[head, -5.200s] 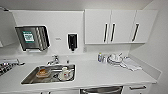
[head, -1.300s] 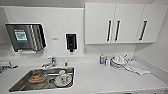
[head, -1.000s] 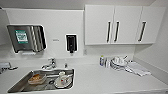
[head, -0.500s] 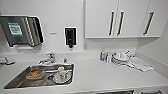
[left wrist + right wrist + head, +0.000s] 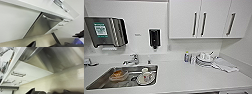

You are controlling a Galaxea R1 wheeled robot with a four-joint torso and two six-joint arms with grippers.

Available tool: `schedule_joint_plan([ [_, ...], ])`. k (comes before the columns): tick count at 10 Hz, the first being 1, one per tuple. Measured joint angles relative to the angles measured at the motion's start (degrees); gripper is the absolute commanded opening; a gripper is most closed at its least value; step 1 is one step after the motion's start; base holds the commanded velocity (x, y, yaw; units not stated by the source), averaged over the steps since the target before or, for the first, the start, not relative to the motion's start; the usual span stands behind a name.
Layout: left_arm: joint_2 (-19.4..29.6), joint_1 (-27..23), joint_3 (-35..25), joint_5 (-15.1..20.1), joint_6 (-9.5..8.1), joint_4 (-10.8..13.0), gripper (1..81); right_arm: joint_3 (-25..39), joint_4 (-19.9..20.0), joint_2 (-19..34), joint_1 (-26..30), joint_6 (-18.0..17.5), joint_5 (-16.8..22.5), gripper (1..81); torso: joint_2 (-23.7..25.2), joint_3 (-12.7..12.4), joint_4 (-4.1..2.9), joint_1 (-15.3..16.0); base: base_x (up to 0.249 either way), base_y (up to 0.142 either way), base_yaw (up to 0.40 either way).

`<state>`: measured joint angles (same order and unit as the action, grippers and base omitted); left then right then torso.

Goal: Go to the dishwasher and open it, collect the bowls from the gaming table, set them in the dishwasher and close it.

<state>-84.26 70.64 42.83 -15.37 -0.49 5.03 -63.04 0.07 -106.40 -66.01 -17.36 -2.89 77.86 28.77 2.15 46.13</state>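
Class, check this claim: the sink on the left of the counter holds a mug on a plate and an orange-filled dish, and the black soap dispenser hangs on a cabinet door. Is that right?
One detail is wrong. In the head view the black soap dispenser hangs on the white wall, left of the cabinet doors, not on one. The sink does hold a mug on a plate and an orange-filled dish.
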Motion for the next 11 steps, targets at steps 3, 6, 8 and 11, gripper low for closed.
schedule_joint_plan([
  [3, 1.27, -0.17, -4.46, 0.11, -1.51, 1.63, 81.1, 0.02, -0.07, 0.11, -0.02, 0.0, 0.06, 81.1, 6.27, 0.0, 0.0, 3.91, 0.0, 0.0, 0.0],
  [6, 1.24, -2.73, 0.23, 0.38, -8.44, 2.9, 81.1, 0.02, -0.07, 0.12, 0.0, -0.05, 0.11, 81.1, 12.37, -0.02, 0.0, 7.71, 0.0, 0.0, 0.0],
  [8, 2.38, -4.14, 3.45, 0.49, -10.12, 4.66, 81.1, 0.02, 0.09, 0.11, 0.68, -0.85, 0.78, 81.1, 16.43, -0.05, 0.0, 10.23, 0.0, 0.0, 0.0],
  [11, 2.04, -5.52, 0.59, 0.99, -12.9, 8.52, 81.1, 0.34, 0.77, 1.27, 6.78, -7.63, 5.3, 81.1, 21.61, 1.09, 0.0, 13.4, 0.0, 0.0, 0.0],
])
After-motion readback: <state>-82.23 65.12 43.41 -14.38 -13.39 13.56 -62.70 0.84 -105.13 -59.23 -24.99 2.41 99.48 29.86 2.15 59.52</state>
